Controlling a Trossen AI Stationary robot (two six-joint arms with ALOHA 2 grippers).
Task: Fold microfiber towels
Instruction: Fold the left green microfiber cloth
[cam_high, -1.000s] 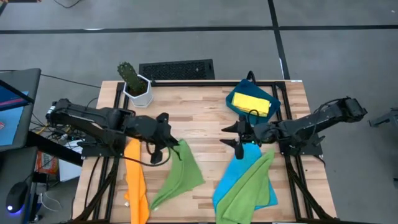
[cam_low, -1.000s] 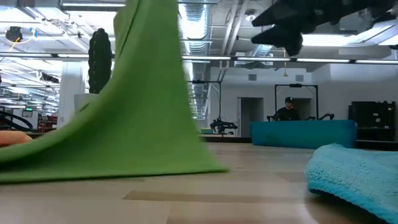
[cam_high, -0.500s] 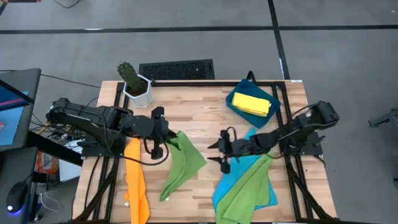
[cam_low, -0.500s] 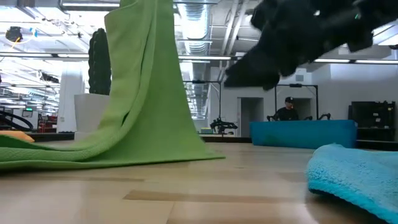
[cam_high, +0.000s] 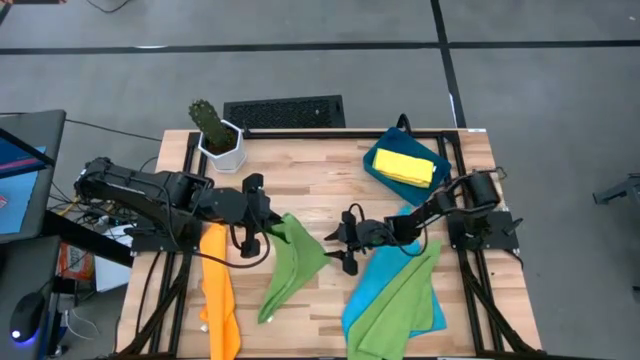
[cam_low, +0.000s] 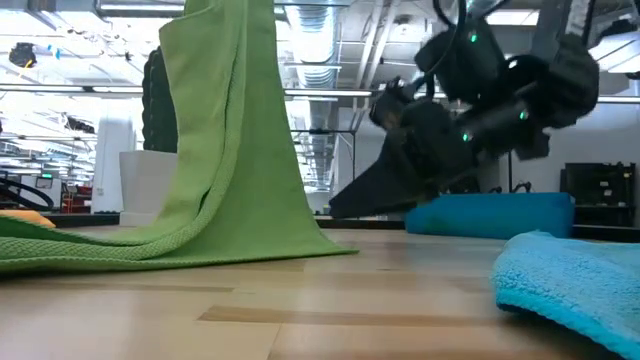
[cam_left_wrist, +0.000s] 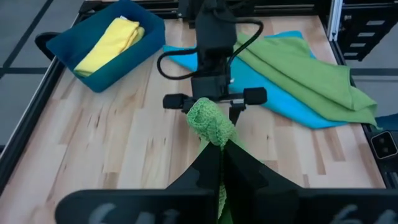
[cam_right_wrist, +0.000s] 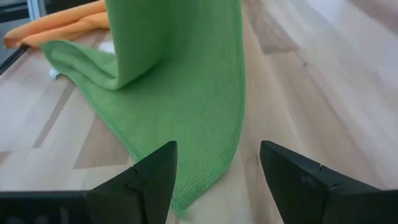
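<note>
- The left claw (cam_high: 272, 228) is clamped tight on a corner of a lime green towel (cam_high: 293, 265), holding it up above the middle of the table (cam_high: 320, 175); the rest of the cloth drapes down toward the near edge, its lower part lying on the wood.
- In the low view this green towel (cam_low: 225, 150) hangs as a tall sheet and trails flat across the boards.
- The right claw (cam_high: 343, 243) is spread wide with nothing in it, low over the table's middle, just beside the hanging towel's edge; the right wrist view shows the cloth (cam_right_wrist: 180, 81) between and ahead of its fingers (cam_right_wrist: 140, 183).
- An orange towel (cam_high: 218, 290) lies in a long strip along the left edge.
- A bright blue towel (cam_high: 385, 280) lies near the near-right corner, with a second lime green towel (cam_high: 395, 310) spread partly over it.
- A yellow towel (cam_high: 410, 167) sits folded in the dark-blue tray (cam_high: 375, 165) by the far-right corner.
- A potted cactus (cam_high: 215, 135) stands at the far-left corner.
</note>
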